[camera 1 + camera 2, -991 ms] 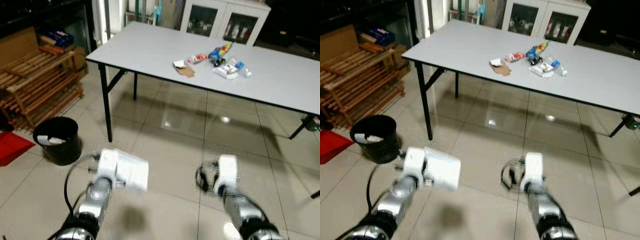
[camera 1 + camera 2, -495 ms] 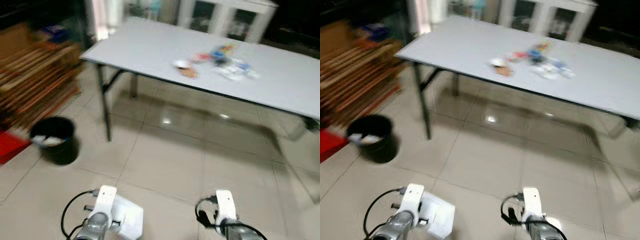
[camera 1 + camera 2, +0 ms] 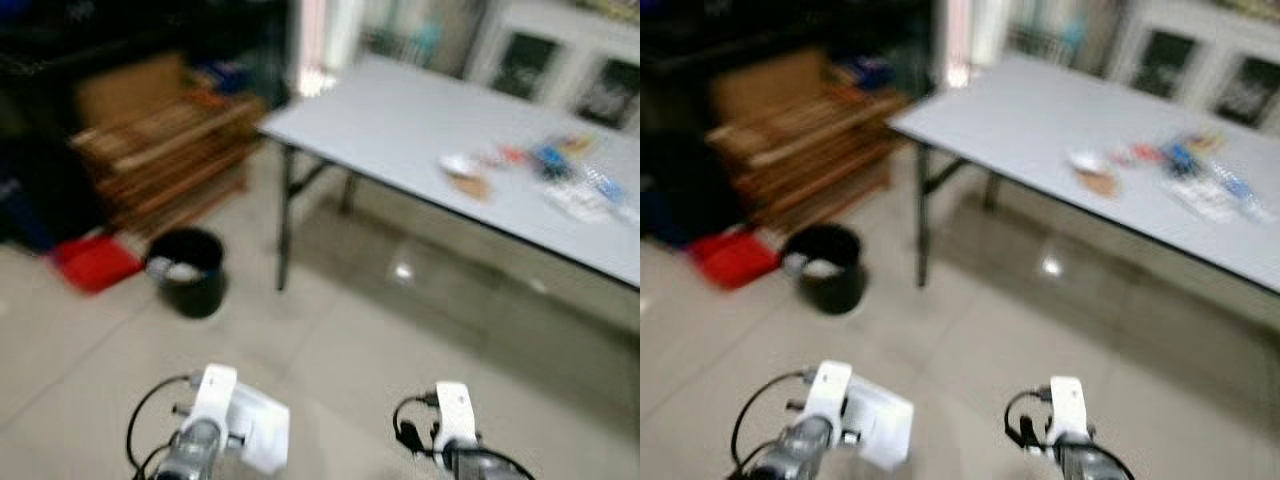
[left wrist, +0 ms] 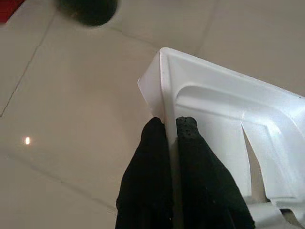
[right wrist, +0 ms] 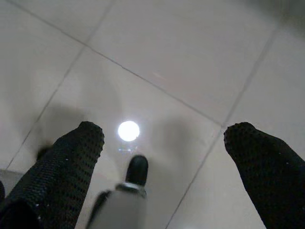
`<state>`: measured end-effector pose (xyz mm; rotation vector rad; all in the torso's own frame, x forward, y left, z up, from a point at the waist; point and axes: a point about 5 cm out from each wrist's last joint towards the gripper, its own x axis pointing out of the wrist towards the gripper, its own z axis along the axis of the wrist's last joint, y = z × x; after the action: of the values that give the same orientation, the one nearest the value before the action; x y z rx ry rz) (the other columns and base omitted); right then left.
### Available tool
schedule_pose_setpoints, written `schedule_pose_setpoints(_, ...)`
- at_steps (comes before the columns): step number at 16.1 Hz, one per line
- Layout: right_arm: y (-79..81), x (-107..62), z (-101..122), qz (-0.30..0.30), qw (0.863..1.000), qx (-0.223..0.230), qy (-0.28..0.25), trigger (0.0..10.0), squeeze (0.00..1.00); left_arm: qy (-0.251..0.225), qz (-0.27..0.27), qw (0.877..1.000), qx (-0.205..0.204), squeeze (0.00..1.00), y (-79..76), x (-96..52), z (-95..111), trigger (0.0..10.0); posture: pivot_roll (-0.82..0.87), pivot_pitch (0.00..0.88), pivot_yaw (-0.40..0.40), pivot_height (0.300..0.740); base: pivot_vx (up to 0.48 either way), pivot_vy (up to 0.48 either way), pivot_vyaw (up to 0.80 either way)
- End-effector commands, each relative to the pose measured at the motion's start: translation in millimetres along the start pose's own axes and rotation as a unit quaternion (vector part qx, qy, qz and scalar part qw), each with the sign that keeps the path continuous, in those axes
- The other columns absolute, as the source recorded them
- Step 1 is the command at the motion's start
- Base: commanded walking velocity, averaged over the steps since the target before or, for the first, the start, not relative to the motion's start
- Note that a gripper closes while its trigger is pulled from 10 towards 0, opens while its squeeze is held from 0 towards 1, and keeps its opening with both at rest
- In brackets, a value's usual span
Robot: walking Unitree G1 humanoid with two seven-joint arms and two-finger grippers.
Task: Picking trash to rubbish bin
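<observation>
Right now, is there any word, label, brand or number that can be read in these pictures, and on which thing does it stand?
None can be read.
Wrappers on the table: coloured print, too blurred to read.
White foam tray held in the left end effector: plain, no print on the side that shows.
Black bin: no label visible.
Right end effector: open above bare floor tiles, no text.

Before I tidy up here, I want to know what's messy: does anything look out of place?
A scatter of wrappers and packets lies loose on the grey table, not in the black bin on the floor beside it. The left gripper pinches a white foam tray by its rim.
</observation>
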<state>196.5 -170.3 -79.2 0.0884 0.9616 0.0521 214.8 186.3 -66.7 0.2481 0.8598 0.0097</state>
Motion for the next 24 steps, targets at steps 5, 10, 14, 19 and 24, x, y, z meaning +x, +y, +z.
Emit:
schedule_pose_setpoints(5,6.9,1.7,5,0.01,1.0,-0.001,-0.009,10.0,0.0,0.005,0.01,1.0,-0.001,0.0,4.9,-0.8,-5,10.0,-0.02,0.028,-0.116,0.74,0.326,0.0,0.8)
schedule_pose_setpoints(10,5.9,1.7,7,0.006,1.0,0.005,-0.016,10.0,0.0,0.01,0.013,1.0,-0.006,0.0,4.8,-1.8,-10,10.0,-0.02,0.024,-0.119,0.74,0.325,0.0,0.28)
schedule_pose_setpoints(14,6.6,1.9,9,0.003,1.0,0.015,-0.02,10.0,0.0,0.012,0.014,1.0,-0.001,0.0,5.5,-2.1,-11,10.0,-0.02,0.019,-0.111,0.74,0.326,0.0,0.0)
schedule_pose_setpoints(19,5.3,2.0,11,-0.002,0.999,0.024,-0.025,10.0,0.0,0.005,0.016,1.0,-0.006,0.0,7.4,-0.4,-4,10.0,-0.02,0.039,-0.107,0.74,0.327,0.0,0.0)
schedule_pose_setpoints(24,3.8,2.0,12,-0.008,0.999,0.021,-0.027,10.0,0.0,0.003,0.021,1.0,-0.011,0.0,9.5,0.1,-1,10.0,-0.02,0.05,-0.106,0.74,0.327,0.0,0.0)
